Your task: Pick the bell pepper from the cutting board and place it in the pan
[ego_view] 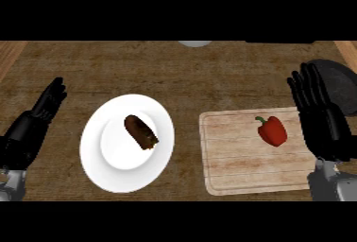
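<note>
The right hand (322, 124) has its fingers (307, 90) straight and spread, holding nothing, just right of the pepper (273, 131). The pepper lies on the board (237, 163), untouched. The pan (343, 81) shows partly behind that hand. The left hand (33, 122) rests open at the left edge, beside a plate (97, 163).

The wooden table (209, 71) is carrying a white plate (94, 156), a cutting board (237, 165) beside it, and a dark pan (345, 85) far right.
</note>
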Robot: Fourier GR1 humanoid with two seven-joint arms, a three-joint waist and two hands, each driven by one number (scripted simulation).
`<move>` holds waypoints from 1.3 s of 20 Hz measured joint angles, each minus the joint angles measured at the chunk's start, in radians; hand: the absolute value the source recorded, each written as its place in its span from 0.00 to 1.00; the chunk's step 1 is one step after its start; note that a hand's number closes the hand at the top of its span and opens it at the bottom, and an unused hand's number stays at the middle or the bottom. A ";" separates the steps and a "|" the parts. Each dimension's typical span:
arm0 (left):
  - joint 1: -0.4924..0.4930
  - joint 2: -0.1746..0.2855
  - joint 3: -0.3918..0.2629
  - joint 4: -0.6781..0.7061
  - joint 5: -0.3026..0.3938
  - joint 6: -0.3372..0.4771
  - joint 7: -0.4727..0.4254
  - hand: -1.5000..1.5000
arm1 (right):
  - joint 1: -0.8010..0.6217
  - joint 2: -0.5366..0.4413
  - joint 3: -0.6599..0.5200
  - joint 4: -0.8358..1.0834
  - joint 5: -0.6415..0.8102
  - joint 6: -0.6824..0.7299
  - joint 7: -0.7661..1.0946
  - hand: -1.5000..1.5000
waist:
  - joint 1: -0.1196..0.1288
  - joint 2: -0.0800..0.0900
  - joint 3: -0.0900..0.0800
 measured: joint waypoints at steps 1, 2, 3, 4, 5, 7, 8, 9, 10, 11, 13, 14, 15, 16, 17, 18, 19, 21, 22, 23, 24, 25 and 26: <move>-0.002 -0.007 0.001 0.001 0.009 -0.005 0.008 0.50 | -0.010 -0.007 0.019 -0.001 0.009 0.021 -0.003 1.00 | -0.003 -0.002 0.001; 0.001 -0.020 -0.006 0.000 0.018 -0.008 0.011 0.50 | -0.037 -0.031 0.040 -0.002 0.019 0.057 -0.003 1.00 | 0.001 -0.003 0.001; 0.001 -0.040 -0.018 0.001 0.031 -0.011 0.017 0.50 | -0.062 -0.058 0.070 -0.003 0.038 0.100 -0.010 1.00 | 0.006 -0.002 0.001; -0.002 -0.061 -0.031 0.003 0.048 -0.018 0.025 0.50 | -0.093 -0.086 0.105 -0.009 0.058 0.149 -0.017 1.00 | 0.013 0.000 0.000; -0.002 -0.084 -0.046 0.005 0.062 -0.024 0.029 0.50 | -0.125 -0.115 0.146 -0.018 0.081 0.200 -0.022 1.00 | 0.023 0.001 -0.001; 0.004 -0.121 -0.072 0.011 0.091 -0.034 0.043 0.50 | -0.197 -0.197 0.195 -0.048 0.162 0.276 -0.049 1.00 | 0.036 -0.006 -0.011; 0.009 -0.144 -0.085 0.015 0.108 -0.039 0.049 0.50 | -0.232 -0.241 0.208 -0.063 0.220 0.297 -0.076 0.00 | 0.036 -0.006 -0.011; 0.009 -0.166 -0.096 0.019 0.127 -0.044 0.056 0.50 | -0.258 -0.272 0.225 -0.063 0.271 0.315 -0.112 0.00 | 0.036 -0.002 -0.009; 0.008 -0.190 -0.110 0.020 0.144 -0.047 0.068 0.50 | -0.275 -0.289 0.242 -0.051 0.313 0.328 -0.161 0.00 | 0.037 0.002 -0.006; 0.009 -0.210 -0.120 0.029 0.155 -0.048 0.071 0.50 | -0.289 -0.299 0.249 -0.028 0.340 0.339 -0.224 0.00 | 0.034 0.004 -0.004; 0.010 -0.239 -0.133 0.036 0.171 -0.050 0.080 0.50 | -0.311 -0.311 0.252 0.034 0.382 0.350 -0.365 0.00 | 0.031 0.006 0.000; 0.007 -0.252 -0.136 0.043 0.175 -0.048 0.084 0.50 | -0.315 -0.315 0.257 0.059 0.406 0.351 -0.437 0.00 | 0.026 0.006 0.001; 0.009 -0.264 -0.139 0.048 0.179 -0.046 0.084 0.50 | -0.323 -0.328 0.263 0.087 0.430 0.361 -0.499 0.00 | 0.023 0.005 0.002; 0.005 -0.275 -0.141 0.066 0.179 -0.049 0.078 0.50 | -0.336 -0.346 0.279 0.101 0.458 0.379 -0.538 0.00 | 0.017 0.004 0.002; 0.002 -0.282 -0.138 0.078 0.185 -0.050 0.077 0.50 | -0.344 -0.369 0.304 0.109 0.499 0.392 -0.562 0.00 | 0.014 0.003 0.002; 0.001 -0.289 -0.141 0.080 0.185 -0.047 0.082 0.50 | -0.355 -0.389 0.333 0.110 0.549 0.399 -0.566 0.00 | 0.012 0.001 0.002; -0.004 -0.294 -0.142 0.083 0.184 -0.042 0.087 0.50 | -0.367 -0.418 0.357 0.110 0.597 0.408 -0.569 0.00 | 0.009 -0.001 0.002; 0.006 -0.299 -0.144 0.091 0.184 -0.044 0.081 0.50 | -0.391 -0.476 0.411 0.097 0.706 0.425 -0.547 0.00 | 0.005 -0.006 0.001; 0.008 -0.302 -0.141 0.095 0.188 -0.043 0.082 0.50 | -0.401 -0.504 0.440 0.080 0.761 0.433 -0.529 0.00 | 0.000 -0.008 0.000; 0.011 -0.304 -0.143 0.098 0.189 -0.044 0.083 0.50 | -0.414 -0.530 0.469 0.065 0.819 0.441 -0.506 0.00 | -0.002 -0.011 -0.001; 0.011 -0.301 -0.140 0.105 0.189 -0.048 0.081 0.50 | -0.428 -0.554 0.497 0.053 0.878 0.445 -0.486 0.00 | -0.004 -0.012 -0.001; 0.011 -0.298 -0.136 0.105 0.192 -0.053 0.079 0.50 | -0.443 -0.571 0.527 0.039 0.936 0.454 -0.456 0.00 | -0.003 -0.014 -0.001; 0.010 -0.300 -0.133 0.107 0.192 -0.050 0.081 0.50 | -0.450 -0.588 0.560 0.023 0.991 0.466 -0.429 0.00 | -0.007 -0.015 -0.001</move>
